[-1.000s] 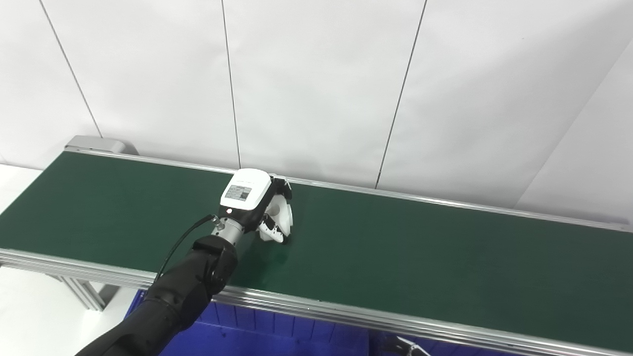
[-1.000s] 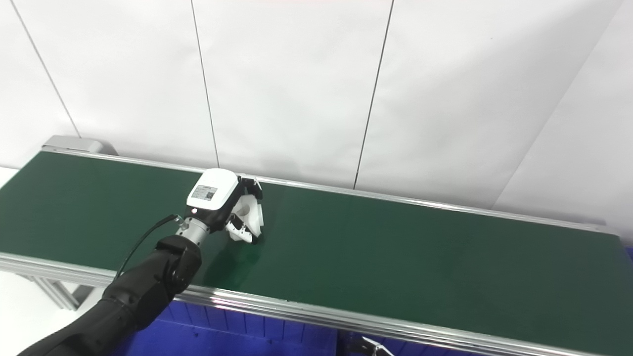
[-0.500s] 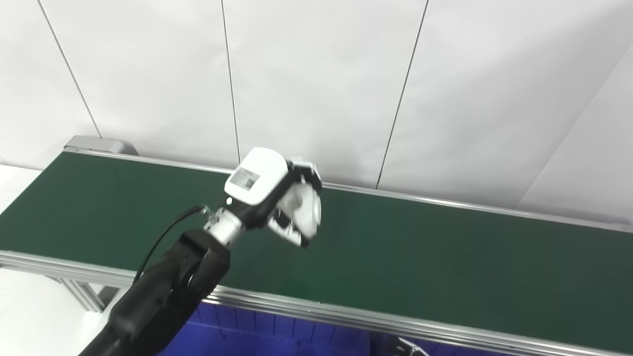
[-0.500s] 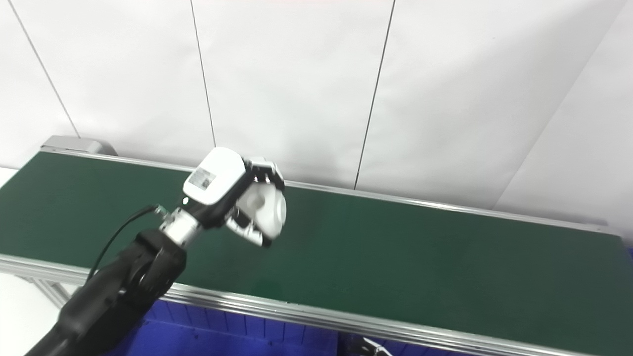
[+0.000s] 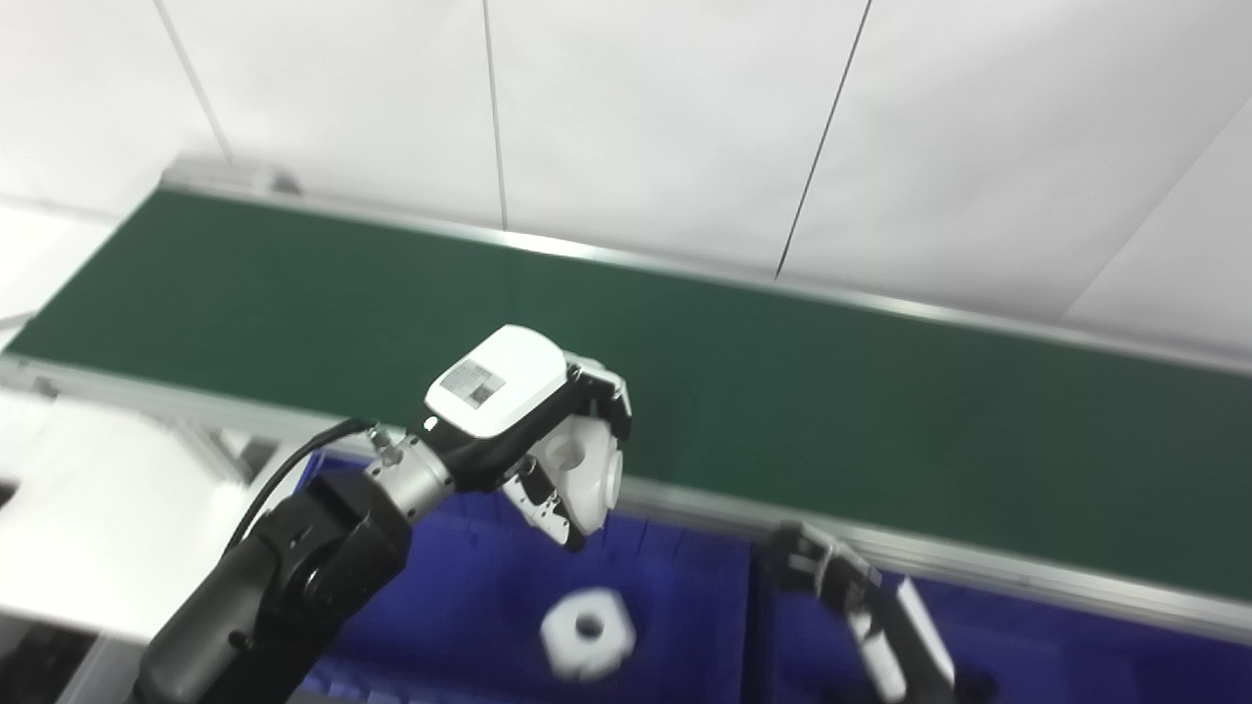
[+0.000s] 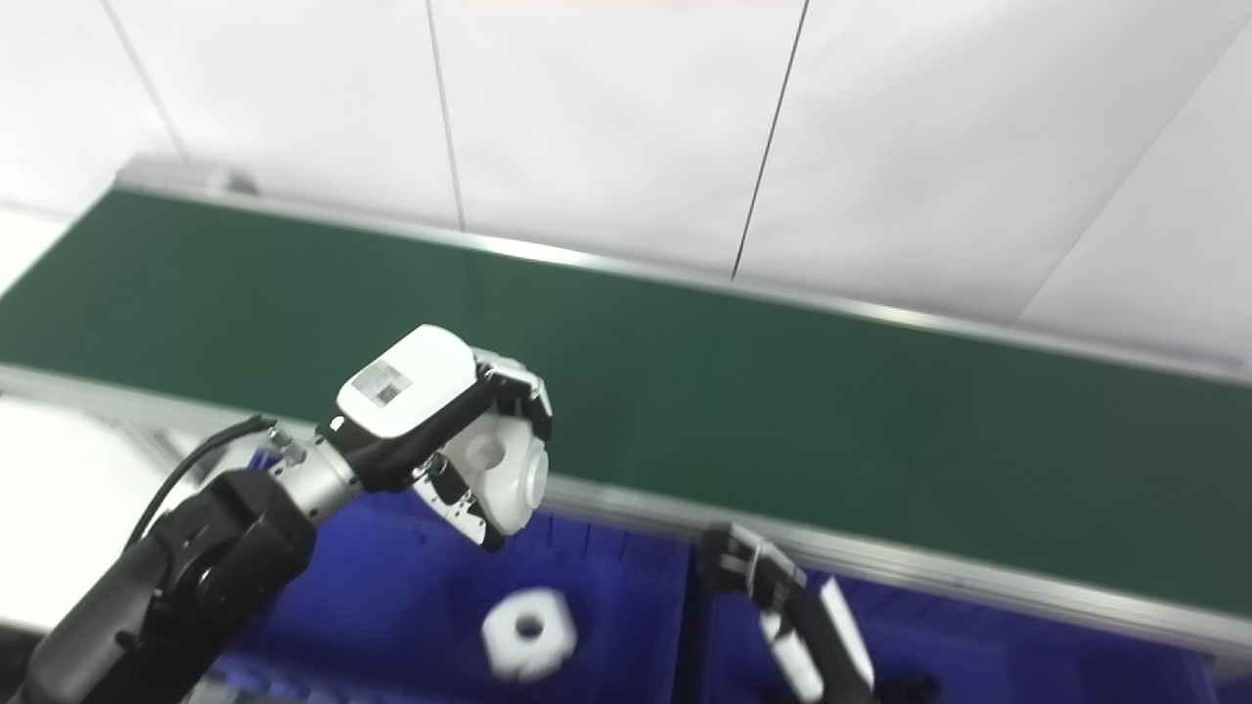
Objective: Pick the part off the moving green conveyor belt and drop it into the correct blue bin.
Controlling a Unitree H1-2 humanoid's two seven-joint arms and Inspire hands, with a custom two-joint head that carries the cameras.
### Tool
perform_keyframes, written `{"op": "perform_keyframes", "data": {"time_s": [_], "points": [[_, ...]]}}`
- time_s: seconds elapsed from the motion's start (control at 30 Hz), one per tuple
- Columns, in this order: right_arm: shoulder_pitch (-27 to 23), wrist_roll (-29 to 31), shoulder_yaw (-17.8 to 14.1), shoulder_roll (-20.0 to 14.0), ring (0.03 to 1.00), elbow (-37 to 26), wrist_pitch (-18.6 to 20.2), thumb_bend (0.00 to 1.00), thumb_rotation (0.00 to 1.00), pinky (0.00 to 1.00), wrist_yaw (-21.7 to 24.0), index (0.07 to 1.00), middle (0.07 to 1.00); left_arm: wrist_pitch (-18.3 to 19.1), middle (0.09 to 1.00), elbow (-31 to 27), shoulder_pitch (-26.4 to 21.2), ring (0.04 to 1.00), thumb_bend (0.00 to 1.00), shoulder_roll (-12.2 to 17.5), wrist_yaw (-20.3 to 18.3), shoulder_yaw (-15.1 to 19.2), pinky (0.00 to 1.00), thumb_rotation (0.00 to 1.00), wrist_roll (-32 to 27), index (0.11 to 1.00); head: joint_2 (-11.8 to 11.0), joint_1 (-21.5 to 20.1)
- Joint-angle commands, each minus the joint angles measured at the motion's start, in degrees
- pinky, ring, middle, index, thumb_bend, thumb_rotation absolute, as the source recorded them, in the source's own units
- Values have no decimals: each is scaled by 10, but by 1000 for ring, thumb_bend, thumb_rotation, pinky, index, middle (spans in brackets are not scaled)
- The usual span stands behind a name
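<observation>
Left hand (image 5: 533, 430), centre-left of frame: fingers clamped around a white part (image 5: 585, 471), raised clear of the green conveyor belt (image 5: 293, 284) and poised over the blue bin (image 5: 469, 596) at lower centre, presumably for release.

Part: white, rounded, blocky, with a round hole in its visible face; partly hidden by fingers.

Second white part (image 5: 587, 643): hexagonal, nut-like, central hole, lying in the same bin below the hand; suggests this bin suits the held piece.

Right hand (image 5: 861, 611), lower right: holds nothing visible, fingers loosely curled, blurred; cannot tell how far apart.
</observation>
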Motion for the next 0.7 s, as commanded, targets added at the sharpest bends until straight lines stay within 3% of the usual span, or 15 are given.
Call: {"op": "perform_keyframes", "data": {"time_s": [0.0, 0.17, 0.37, 0.67], "points": [[-7, 17, -2, -7, 747, -29, 17, 842, 999, 700, 6, 814, 790, 3, 461, -16, 2, 436, 520, -1, -18, -4, 410, 0, -3, 509, 1, 0], [-7, 25, -4, -14, 753, -39, 27, 836, 995, 699, 9, 817, 794, -1, 425, 1, 24, 395, 517, -14, -34, -15, 377, 0, 14, 519, 7, 9], [-7, 27, -5, -21, 743, -42, 36, 869, 996, 703, 9, 814, 785, -7, 450, 38, 28, 448, 520, -22, -26, -34, 414, 0, 75, 510, 8, 16], [-8, 37, -7, -26, 748, -37, 35, 892, 989, 706, 14, 811, 793, 12, 440, 47, 19, 424, 520, -30, -35, -30, 407, 0, 135, 511, 4, 23]]}}
